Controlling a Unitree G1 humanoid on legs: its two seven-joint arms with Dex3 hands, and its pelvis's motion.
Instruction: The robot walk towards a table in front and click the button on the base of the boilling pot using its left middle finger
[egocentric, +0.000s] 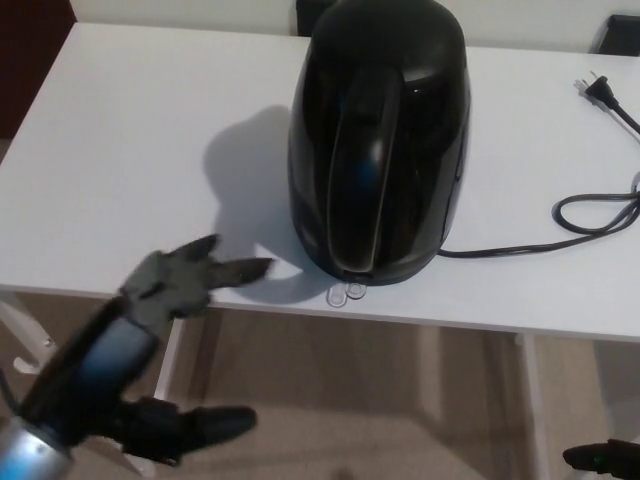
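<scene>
A black electric kettle (380, 140) stands upright on a white table (120, 150), close to the near edge, its handle (362, 170) facing the camera. At the foot of the handle a small clear switch tab (346, 293) sticks out from the base and lies just over the tabletop. A black power cord (560, 230) runs from the kettle's right side, loops, and ends in a plug (597, 90) lying near the far right of the table. The left hand (175, 285) is raised at the table's front edge, left of the kettle, with its fingers spread apart and holding nothing; two fingertips (255, 267) point towards the switch tab but remain apart from it, over the kettle's shadow. The thumb (215, 425) hangs lower, below the table edge. Only a dark sliver of the right hand (600, 458) shows at the bottom right corner, too little to tell how its fingers are set
</scene>
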